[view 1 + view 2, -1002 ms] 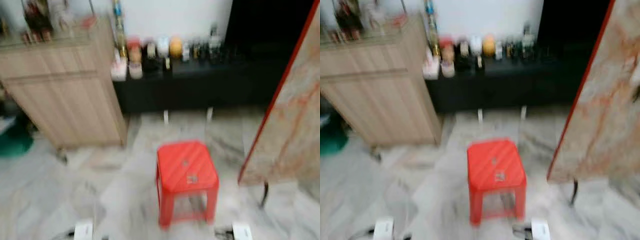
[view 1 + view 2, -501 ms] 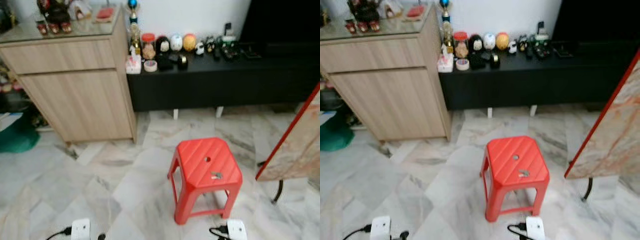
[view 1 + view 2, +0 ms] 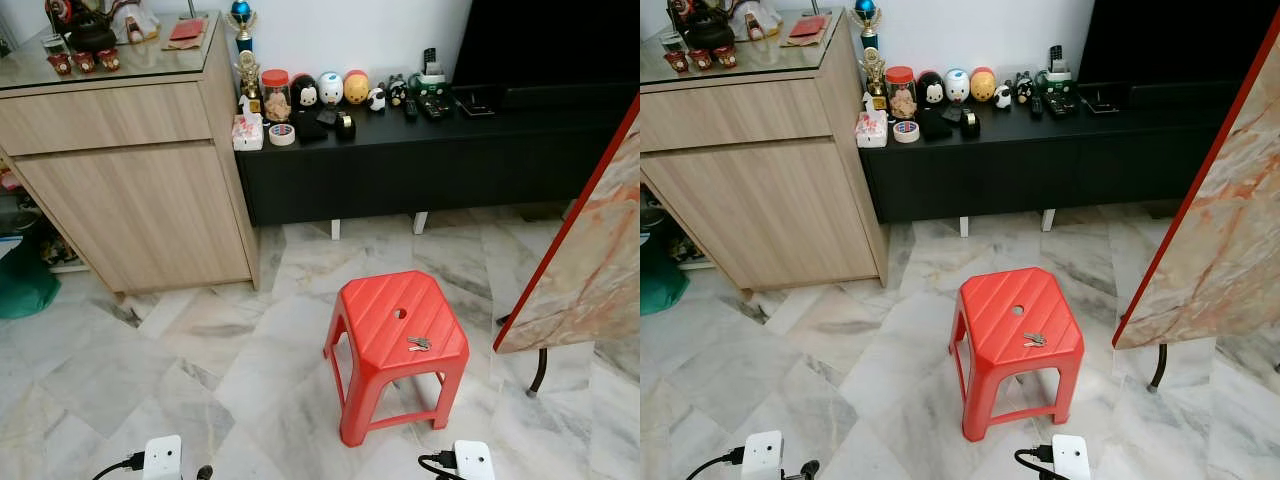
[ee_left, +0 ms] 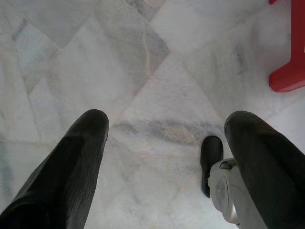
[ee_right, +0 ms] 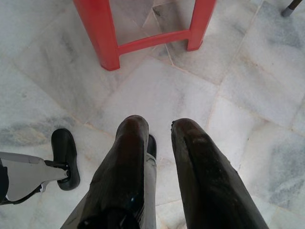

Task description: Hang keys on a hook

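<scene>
Marble floor (image 3: 200, 350) fills the near ground, grey-veined and laid in angled slabs. Left pincer (image 4: 164, 138), seen in the left wrist view, hangs over this floor with its two black fingers (image 4: 76, 162) spread wide and nothing between them; a red stool leg (image 4: 290, 57) shows near one edge. Right pincer (image 5: 159, 138), seen in the right wrist view, hangs low beside the stool's legs with its fingers narrow, nearly together, and empty. Two white wrist units (image 3: 162, 458) with black cables sit at the lower edge of the head views.

Stool (image 3: 398, 340), red plastic with a ribbed seat and a round hole in the middle, stands on the floor ahead, slightly to the robot's right. Keys (image 3: 419, 344), small and metallic, lie flat on the seat, between the hole and the seat's near right corner.

Marbled panel (image 3: 590, 250) with a red edge leans in at the right, on a dark leg (image 3: 538, 372) that touches the floor.

Cabinet (image 3: 130, 170), pale wood with a glass top that carries small ornaments, stands at the far left. Green object (image 3: 22, 280), partly cut off, lies beside it on the floor. Black tabletop (image 3: 420, 150), long and low, runs along the white wall and bears a row of jars, round figurines (image 3: 331, 88), a tape roll (image 3: 282, 134) and remotes. Dark screen (image 3: 550, 45) stands above its right part.
</scene>
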`<state>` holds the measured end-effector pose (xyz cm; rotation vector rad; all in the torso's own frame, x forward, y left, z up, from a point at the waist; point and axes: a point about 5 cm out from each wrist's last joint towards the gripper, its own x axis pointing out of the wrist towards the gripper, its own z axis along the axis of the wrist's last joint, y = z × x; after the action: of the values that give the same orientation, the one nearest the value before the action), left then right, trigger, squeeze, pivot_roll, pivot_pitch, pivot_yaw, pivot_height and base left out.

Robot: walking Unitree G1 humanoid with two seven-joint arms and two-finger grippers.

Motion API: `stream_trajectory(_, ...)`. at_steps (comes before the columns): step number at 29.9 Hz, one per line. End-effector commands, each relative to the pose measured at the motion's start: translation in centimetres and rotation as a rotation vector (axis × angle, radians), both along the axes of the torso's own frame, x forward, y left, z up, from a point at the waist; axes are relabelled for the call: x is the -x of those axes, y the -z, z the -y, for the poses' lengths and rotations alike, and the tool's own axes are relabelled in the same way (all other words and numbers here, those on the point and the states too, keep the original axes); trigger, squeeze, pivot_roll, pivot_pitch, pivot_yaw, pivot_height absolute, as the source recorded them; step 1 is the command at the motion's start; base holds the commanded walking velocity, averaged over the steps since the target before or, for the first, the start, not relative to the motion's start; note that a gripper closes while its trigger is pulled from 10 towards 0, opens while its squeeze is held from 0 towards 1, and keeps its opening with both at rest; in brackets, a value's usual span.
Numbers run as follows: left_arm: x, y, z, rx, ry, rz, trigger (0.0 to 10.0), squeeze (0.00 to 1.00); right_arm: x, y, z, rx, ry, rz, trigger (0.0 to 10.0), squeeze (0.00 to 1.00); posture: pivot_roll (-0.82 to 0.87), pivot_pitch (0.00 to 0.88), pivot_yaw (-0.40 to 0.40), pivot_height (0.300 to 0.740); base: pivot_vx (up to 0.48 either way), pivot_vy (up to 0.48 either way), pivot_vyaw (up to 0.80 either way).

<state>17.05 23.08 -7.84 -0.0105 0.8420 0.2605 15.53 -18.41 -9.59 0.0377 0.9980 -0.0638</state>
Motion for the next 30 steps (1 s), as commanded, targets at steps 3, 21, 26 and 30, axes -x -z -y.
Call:
stream_trajectory(3, 0.55, 0.34, 0.26, 0.003, 0.014, -0.026, 10.0, 0.00, 0.14, 0.04, 0.06, -0.004, 0.008, 0.002, 10.0, 0.00, 0.04, 0.008, 0.022, 0.740, 0.000, 0.000, 0.00)
stream_trajectory(21, 0.53, 0.35, 0.32, 0.001, 0.021, -0.027, 10.0, 0.00, 0.10, 0.01, 0.10, -0.002, 0.025, 0.008, 10.0, 0.00, 0.04, 0.020, 0.020, 0.740, 0.157, 0.000, 0.00)
stream_trajectory(26, 0.52, 0.36, 0.38, 0.001, 0.022, -0.027, 10.0, 0.00, 0.08, 0.00, 0.15, -0.001, 0.026, 0.009, 10.0, 0.00, 0.04, 0.023, 0.020, 0.740, 0.280, 0.000, 0.00)
stream_trajectory(30, 0.54, 0.37, 0.38, 0.002, 0.019, -0.027, 10.0, 0.00, 0.07, -0.01, 0.16, -0.001, 0.025, 0.009, 10.0, 0.00, 0.04, 0.027, 0.018, 0.740, 0.285, 0.000, 0.00)
